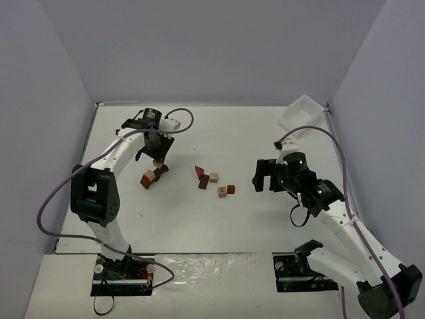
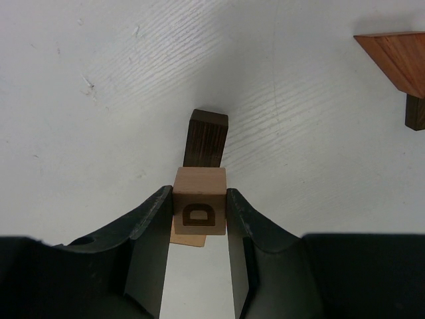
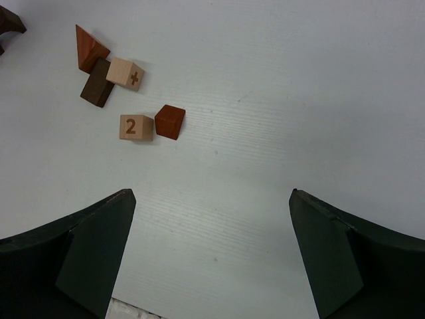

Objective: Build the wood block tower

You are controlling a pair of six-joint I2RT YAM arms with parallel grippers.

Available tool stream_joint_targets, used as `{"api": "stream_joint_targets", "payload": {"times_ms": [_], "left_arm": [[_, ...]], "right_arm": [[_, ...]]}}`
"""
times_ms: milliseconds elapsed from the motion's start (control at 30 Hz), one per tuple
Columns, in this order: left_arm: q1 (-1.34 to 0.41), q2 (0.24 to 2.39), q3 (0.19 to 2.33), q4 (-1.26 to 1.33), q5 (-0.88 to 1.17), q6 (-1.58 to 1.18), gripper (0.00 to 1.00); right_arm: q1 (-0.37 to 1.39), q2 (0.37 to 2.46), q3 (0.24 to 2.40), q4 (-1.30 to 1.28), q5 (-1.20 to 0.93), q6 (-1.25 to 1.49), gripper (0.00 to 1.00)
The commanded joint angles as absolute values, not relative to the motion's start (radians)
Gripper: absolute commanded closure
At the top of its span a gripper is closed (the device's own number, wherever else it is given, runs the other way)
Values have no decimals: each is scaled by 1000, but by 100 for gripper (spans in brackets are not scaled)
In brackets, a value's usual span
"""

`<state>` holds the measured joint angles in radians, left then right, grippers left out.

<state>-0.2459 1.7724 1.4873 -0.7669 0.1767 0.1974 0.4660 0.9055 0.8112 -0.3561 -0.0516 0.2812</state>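
Observation:
My left gripper (image 1: 158,158) is shut on a pale wood block printed with a D (image 2: 199,214), its jaws (image 2: 199,196) pressing the block's two sides. Directly under it shows the edge of another pale block (image 2: 189,238), and a dark brown block (image 2: 207,138) stands just beyond. These belong to the small tower (image 1: 151,176) at the left. I cannot tell whether the held block touches the one below. Loose wood blocks lie mid-table: a red wedge (image 3: 87,48), a dark brown block (image 3: 97,85), a plus-marked cube (image 3: 126,73), a cube marked 2 (image 3: 136,126) and a red-brown cube (image 3: 170,121). My right gripper (image 3: 211,196) hangs open and holds nothing, to the right of them.
A white tray (image 1: 302,111) sits at the back right corner against the wall. Grey walls close the table on the left, back and right. In the left wrist view a red-brown wedge (image 2: 398,56) and a dark block (image 2: 416,113) lie off to the upper right.

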Motion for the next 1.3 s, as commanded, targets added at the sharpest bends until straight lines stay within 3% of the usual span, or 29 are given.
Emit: {"api": "stream_joint_targets", "payload": {"times_ms": [0,1267], "left_arm": [[-208,1753,1475,-729,269,248,100],[-195,1781,1385,-669,271,344,100]], "right_arm": [[465,922,844,-319,-63,264,1],[466,931,839,-319,-72,259,1]]}}
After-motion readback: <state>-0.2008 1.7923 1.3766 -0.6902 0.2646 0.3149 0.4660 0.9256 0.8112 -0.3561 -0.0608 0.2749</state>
